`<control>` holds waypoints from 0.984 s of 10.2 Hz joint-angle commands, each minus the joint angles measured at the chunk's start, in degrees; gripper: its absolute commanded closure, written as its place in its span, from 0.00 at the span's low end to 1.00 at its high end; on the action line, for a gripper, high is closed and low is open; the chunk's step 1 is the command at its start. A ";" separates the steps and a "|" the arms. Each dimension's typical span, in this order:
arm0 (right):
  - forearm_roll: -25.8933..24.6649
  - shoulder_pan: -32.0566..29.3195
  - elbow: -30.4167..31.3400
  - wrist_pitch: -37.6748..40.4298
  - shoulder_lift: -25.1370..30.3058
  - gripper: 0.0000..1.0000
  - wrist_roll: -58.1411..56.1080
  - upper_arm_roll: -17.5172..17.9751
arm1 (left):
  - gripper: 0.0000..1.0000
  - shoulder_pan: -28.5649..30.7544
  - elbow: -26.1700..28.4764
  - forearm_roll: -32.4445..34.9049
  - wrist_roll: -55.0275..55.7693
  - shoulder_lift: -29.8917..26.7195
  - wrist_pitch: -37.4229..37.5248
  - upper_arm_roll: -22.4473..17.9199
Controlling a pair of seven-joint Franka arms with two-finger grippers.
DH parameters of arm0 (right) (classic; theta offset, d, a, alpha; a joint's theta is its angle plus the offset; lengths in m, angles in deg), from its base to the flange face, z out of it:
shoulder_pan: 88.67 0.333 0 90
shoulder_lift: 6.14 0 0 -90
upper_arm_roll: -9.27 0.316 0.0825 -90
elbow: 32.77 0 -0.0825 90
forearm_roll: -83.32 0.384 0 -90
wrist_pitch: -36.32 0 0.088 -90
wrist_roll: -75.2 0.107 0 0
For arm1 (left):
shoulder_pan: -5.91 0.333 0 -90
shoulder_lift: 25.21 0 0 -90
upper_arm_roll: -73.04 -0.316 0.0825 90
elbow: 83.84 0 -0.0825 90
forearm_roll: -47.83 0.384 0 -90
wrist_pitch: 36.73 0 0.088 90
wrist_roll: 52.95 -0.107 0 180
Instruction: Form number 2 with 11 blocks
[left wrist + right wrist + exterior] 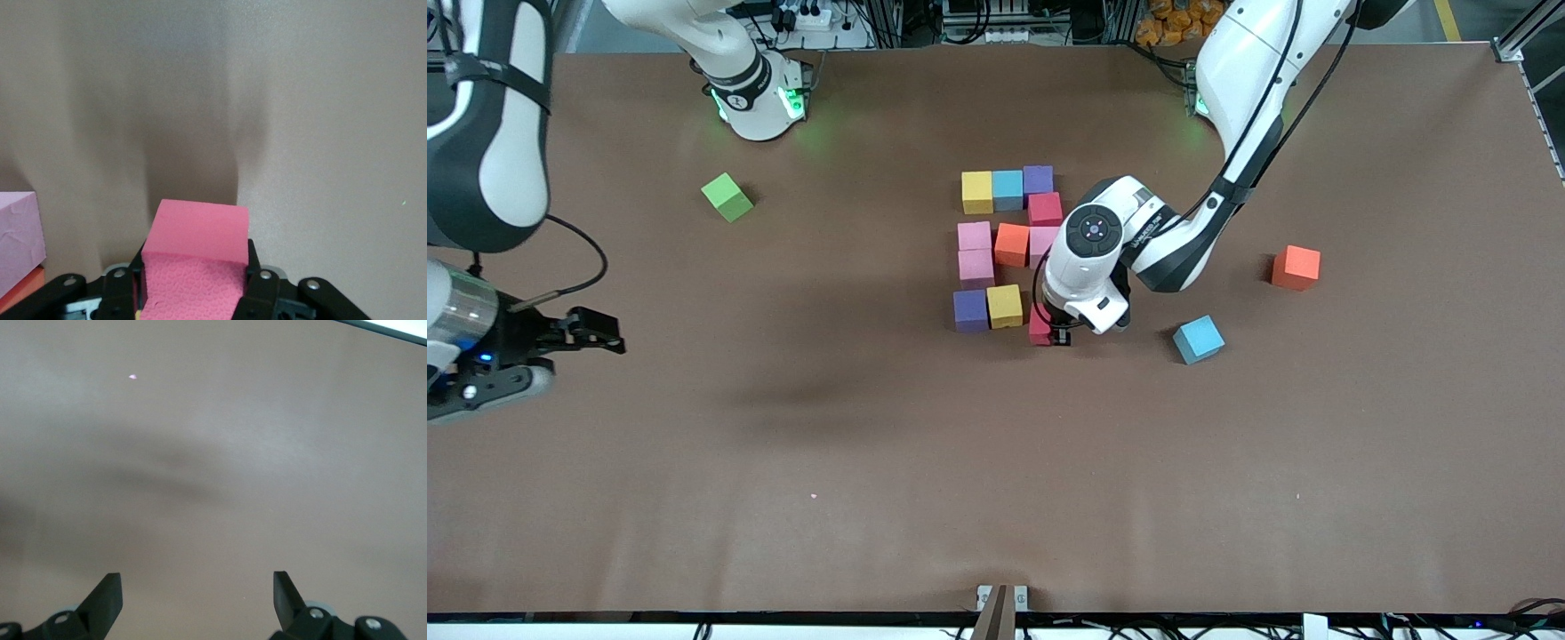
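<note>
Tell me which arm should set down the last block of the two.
Left. The left gripper is shut on the red block beside the yellow block; the right gripper waits open.

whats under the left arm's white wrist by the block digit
Under it the left hand is shut on a red foam cube, beside the yellow foam cube in the digit's nearest row. Part of a pink foam cube shows; the rest is covered.

Fourteen cubes [976, 192], two hands [1049, 336].
</note>
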 commanded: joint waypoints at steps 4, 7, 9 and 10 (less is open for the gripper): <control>-3.93 -17.67 13.63 -2.06 16.92 0.00 4.45 17.29 | 0.67 -0.19 3.67 1.41 1.61 -1.35 -1.97 -0.13; -5.58 -16.10 18.15 2.23 24.33 0.00 6.55 16.67 | 0.67 -0.37 4.81 1.41 3.09 -1.09 -5.21 -0.13; -9.28 -12.50 17.72 4.70 24.87 0.00 8.93 14.14 | 0.67 -0.90 4.81 1.41 5.28 -1.09 -6.19 -0.13; -9.29 -11.97 16.50 4.36 24.79 0.00 8.94 13.43 | 0.67 -1.24 4.90 1.41 6.52 -1.18 -6.80 -0.22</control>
